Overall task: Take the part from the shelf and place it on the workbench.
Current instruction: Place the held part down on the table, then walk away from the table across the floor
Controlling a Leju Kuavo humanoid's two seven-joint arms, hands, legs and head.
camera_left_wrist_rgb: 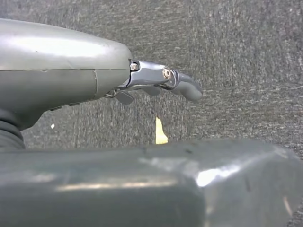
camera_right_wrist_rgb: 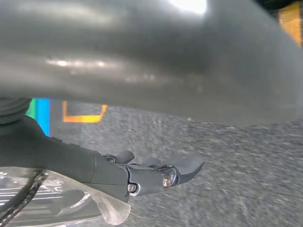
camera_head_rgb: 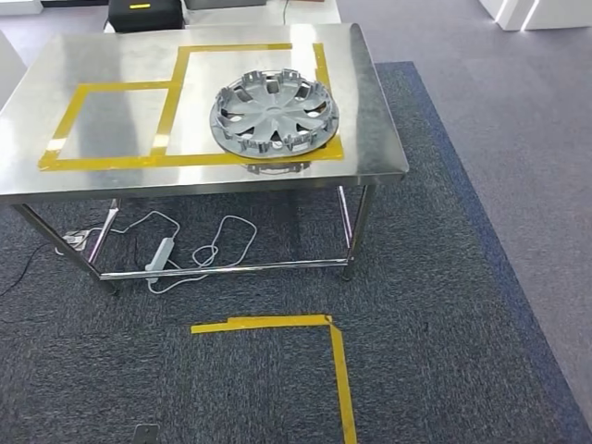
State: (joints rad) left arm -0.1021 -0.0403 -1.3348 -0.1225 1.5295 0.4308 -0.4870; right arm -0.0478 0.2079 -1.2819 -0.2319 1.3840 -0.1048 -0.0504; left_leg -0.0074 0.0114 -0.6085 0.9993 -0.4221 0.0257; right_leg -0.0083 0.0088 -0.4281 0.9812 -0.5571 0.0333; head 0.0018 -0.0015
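Steel workbench (camera_head_rgb: 83, 166) — hubcap (camera_head_rgb: 274, 115) on top

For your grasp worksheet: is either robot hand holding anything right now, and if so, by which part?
Nothing is held. The left hand and right hand hang over carpet with fingers extended; the wheel cover lies on the workbench.

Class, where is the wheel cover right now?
In the head view, the wheel cover lies on the steel workbench, right side, overlapping the yellow tape outline.

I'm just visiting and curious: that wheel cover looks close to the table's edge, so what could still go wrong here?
The hubcap lies on the steel workbench, overlapping the yellow tape near the front edge; a bump might tip it off. Loose cables lie under the bench, a possible snag for feet. Both the left hand and right hand hang empty.
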